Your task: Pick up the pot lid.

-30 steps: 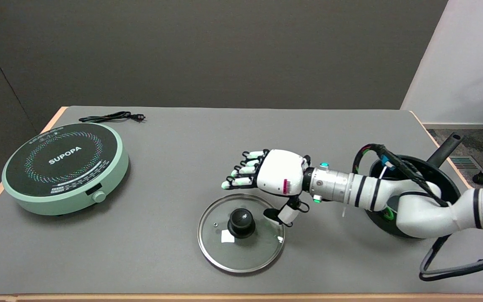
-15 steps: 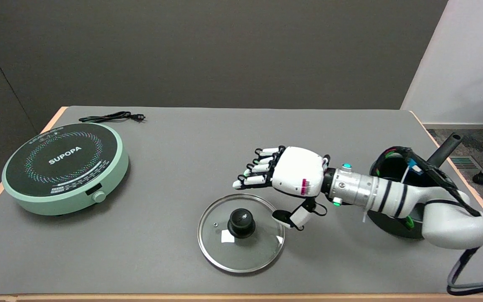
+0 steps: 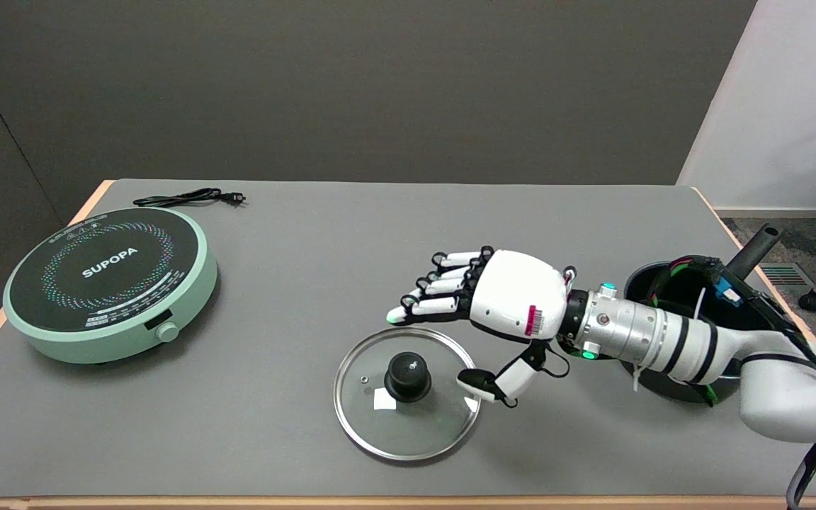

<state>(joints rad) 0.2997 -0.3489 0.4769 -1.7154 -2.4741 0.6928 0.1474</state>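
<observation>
A round glass pot lid (image 3: 380, 418) with a steel rim and a black knob (image 3: 407, 377) lies flat on the grey table near its front edge. My right hand (image 3: 493, 312) hovers just right of and slightly behind the lid, palm turned toward the knob. Its fingers (image 3: 436, 297) stretch out over the lid's far rim and the thumb (image 3: 496, 382) hangs over the lid's right rim. Nothing is between them. The knob stands apart from the hand.
A mint-green induction cooker (image 3: 107, 283) sits at the table's left, its black cord (image 3: 188, 198) behind it. A black pot (image 3: 670, 283) with a long handle stands at the right edge, partly hidden by my forearm.
The hand first drew back to the right, then rose a little and tilted, with the thumb still over the lid's right rim. The lid has not moved.
</observation>
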